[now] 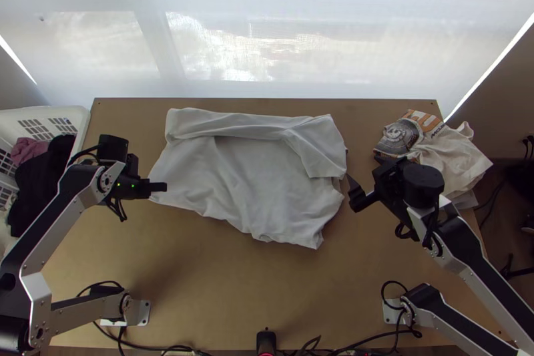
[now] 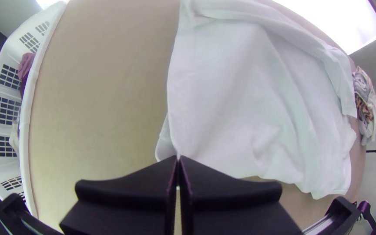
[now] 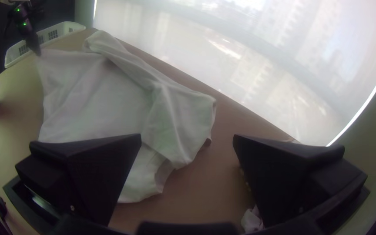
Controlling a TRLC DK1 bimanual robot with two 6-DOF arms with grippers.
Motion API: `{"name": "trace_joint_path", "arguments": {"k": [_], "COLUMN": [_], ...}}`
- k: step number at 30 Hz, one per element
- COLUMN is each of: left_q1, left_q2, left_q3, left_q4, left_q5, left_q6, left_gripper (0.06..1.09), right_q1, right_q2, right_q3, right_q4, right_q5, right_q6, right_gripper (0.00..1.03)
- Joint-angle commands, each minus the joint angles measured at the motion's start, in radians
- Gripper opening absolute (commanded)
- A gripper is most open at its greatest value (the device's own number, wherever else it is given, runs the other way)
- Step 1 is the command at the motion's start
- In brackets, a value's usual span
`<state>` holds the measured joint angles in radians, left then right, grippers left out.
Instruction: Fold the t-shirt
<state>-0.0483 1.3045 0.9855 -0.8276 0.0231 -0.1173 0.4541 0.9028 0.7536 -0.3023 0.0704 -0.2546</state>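
Behind the bench [image 1: 220, 282], whose top is light brown wood, we see a pale translucent window blind [image 1: 267, 42] with daylight coming through it.

Our left tool [image 1: 164, 186] is at the near left corner of the white t-shirt [image 1: 233, 175]. Its flat black fingers [image 2: 127, 187] are brought together, and they pinch the edge of the fabric at that corner. Our right tool [image 1: 352, 194] is just beside the shirt's right side, with its fingers [image 3: 96, 169] spread wide apart and nothing between them.

The t-shirt lies across the middle of the bench, between our two tools. Most of it is spread, with soft wrinkles through the body. Along the far side we see a long band of cloth folded over toward the near side, and at the far right a broad flap lies down over the rest. The near hem runs unevenly, and by our left tool an under layer peeks out past the upper one.

Farther out, at the left end of the bench, we have a white plastic laundry basket [image 1: 80, 122] with black cloth [image 1: 40, 189] and mauve cloth [image 1: 28, 149] in it. Toward the far right corner sits a heap of pale clothes [image 1: 457, 155], with a grey patterned piece [image 1: 400, 135] beside it. Black cables [image 1: 143, 346] run along the near edge.
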Motion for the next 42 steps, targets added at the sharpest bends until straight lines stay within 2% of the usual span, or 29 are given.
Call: {"name": "trace_joint_path", "arguments": {"k": [1, 4, 9, 17, 27, 32, 42], "left_q1": [-0.022, -0.025, -0.024, 0.016, 0.031, 0.024, 0.027], "left_q2": [-0.103, -0.139, -0.175, -0.221, -0.211, -0.2, -0.188], "left_q3": [-0.036, -0.048, -0.077, -0.085, -0.093, -0.096, -0.099], "left_q4": [-0.105, -0.151, -0.16, -0.212, -0.174, -0.156, -0.131], "left_q5": [0.009, 0.044, 0.046, 0.057, 0.057, 0.057, 0.055], "left_q6": [-0.018, -0.015, -0.012, 0.03, 0.038, 0.027, 0.015], "left_gripper": [0.09, 0.09, 0.09, 0.09, 0.09, 0.09, 0.09], "right_q1": [0.043, 0.041, 0.046, 0.124, 0.167, 0.205, 0.399], "right_q2": [-0.096, -0.123, -0.156, -0.234, -0.254, -0.212, -0.07], "right_q3": [-0.042, -0.048, -0.048, -0.097, -0.146, -0.146, -0.148], "right_q4": [-0.093, -0.118, -0.17, -0.287, -0.425, -0.423, -0.445], "right_q5": [-0.004, -0.004, -0.012, -0.02, -0.107, -0.119, -0.144], "right_q6": [0.002, 0.0, 0.005, 0.075, 0.109, 0.106, 0.041], "right_gripper": [0.98, 0.98, 0.98, 0.98, 0.98, 0.98, 0.98]}}
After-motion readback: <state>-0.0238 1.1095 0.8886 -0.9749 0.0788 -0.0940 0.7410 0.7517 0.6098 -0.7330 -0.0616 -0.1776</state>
